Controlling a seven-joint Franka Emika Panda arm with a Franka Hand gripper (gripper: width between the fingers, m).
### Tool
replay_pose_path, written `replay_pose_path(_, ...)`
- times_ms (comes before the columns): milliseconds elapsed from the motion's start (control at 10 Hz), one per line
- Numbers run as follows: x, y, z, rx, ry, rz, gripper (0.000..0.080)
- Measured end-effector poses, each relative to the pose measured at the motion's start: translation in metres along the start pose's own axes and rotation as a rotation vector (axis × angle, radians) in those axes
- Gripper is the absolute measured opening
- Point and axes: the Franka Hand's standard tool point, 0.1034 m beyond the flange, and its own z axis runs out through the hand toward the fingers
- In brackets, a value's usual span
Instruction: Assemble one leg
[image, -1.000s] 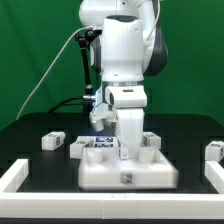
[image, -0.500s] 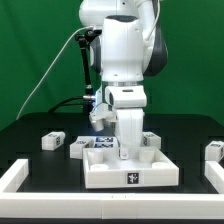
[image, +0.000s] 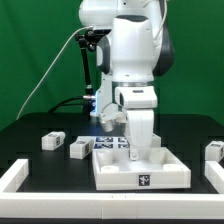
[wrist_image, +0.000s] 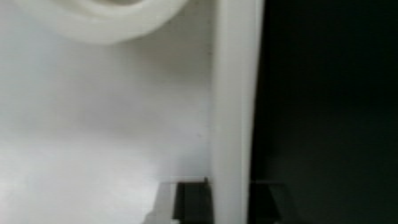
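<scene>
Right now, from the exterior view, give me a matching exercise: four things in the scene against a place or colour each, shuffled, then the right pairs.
Things:
1 panel
2 marker board
3 lone leg
4 tabletop

Place or colour:
a black
b at the exterior view's right edge
c centre front, a tag on its near face
d behind the panel, partly hidden

Pairs: 1-c, 2-d, 3-b, 4-a

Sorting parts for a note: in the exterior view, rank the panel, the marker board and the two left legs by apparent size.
1. panel
2. marker board, partly hidden, so its rank is unsure
3. legs: the two look alike, so I won't rank them
</scene>
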Motion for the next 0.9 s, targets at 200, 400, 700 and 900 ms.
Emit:
replay_pose_path(200,0.033,0.014,0.000,0.031,-0.028,0.069,0.0060)
replay_pose_path(400,0.036,0.017,0.001,0.031,-0.030,0.078,0.0060)
replay_pose_path(700,0.034,0.018,0.001,0.034,-0.032,0.061,0.0060)
replay_pose_path(900,0.029,0.031,0.001,0.042,-0.037,0.014,0.0060)
